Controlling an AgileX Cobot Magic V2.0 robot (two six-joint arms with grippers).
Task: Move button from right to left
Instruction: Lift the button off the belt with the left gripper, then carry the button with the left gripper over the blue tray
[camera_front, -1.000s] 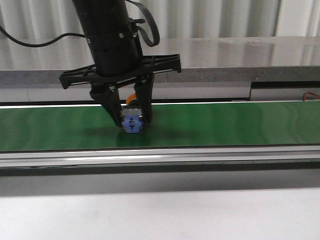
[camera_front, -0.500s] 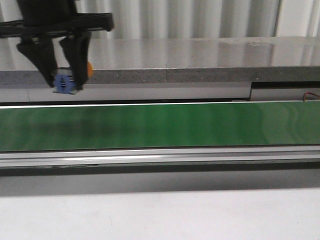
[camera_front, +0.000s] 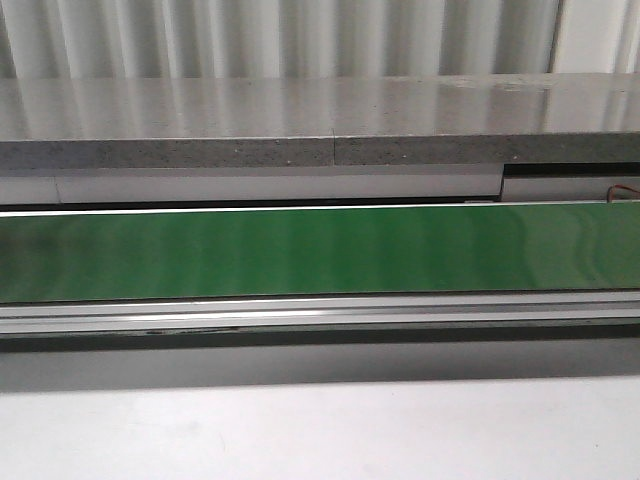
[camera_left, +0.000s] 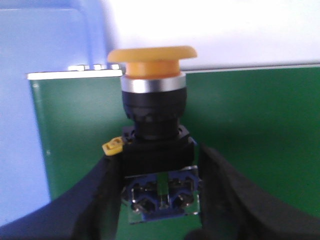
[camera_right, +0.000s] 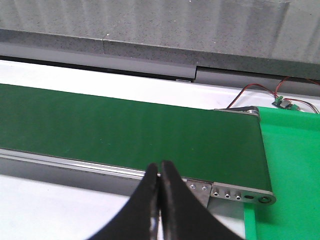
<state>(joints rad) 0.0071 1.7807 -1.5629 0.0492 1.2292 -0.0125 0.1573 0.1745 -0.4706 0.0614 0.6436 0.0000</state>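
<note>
Front view: only the green belt (camera_front: 320, 250), no arms. Left wrist: left tool (camera_left: 162, 200) clamped the button (camera_left: 156, 135) by its contact block, cap pointing away, above belt's end. Right wrist: right tool (camera_right: 160, 172) closed, empty.

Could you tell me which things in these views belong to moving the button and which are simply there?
Part of the job:
- button, clamped between the left gripper fingers
- green conveyor belt

Just there:
- right gripper, shut on nothing
- blue surface past the belt's end
- red and black wires
- grey ledge
</note>
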